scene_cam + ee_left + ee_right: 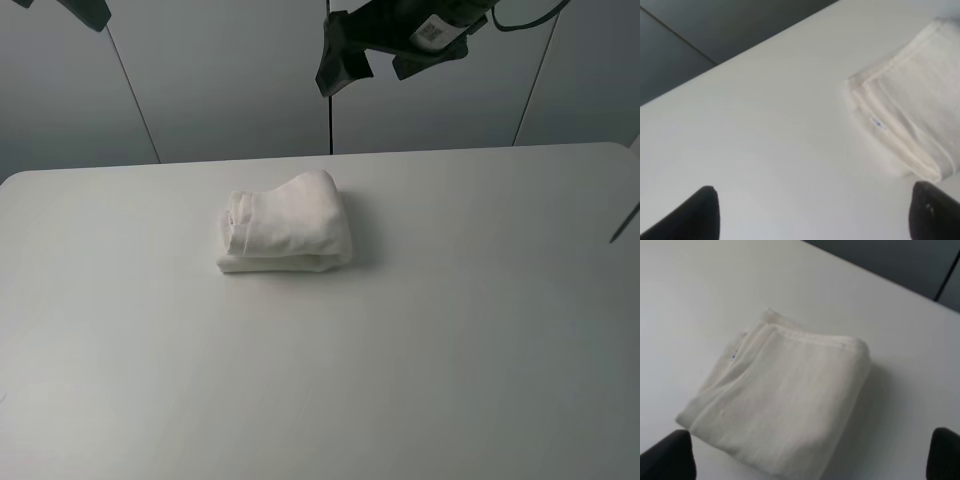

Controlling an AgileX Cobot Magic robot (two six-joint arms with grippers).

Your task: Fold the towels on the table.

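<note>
The white towel (285,235) lies folded into a thick small bundle on the table (420,350), a little left of centre and towards the back. Its stacked edges and small label (878,123) face left. Both grippers hang high above the table and touch nothing. My left gripper (817,215) is open, its fingertips (700,215) wide apart, to the left of the towel (915,110). My right gripper (375,60) is open above and behind the towel (785,410); its dark fingertips (667,455) stand on either side of it in the right wrist view.
The table's far edge (330,157) meets grey wall panels (230,70). Only a dark corner of the left arm (90,12) shows at the top left of the exterior high view. A thin dark cable (625,222) hangs at the right edge.
</note>
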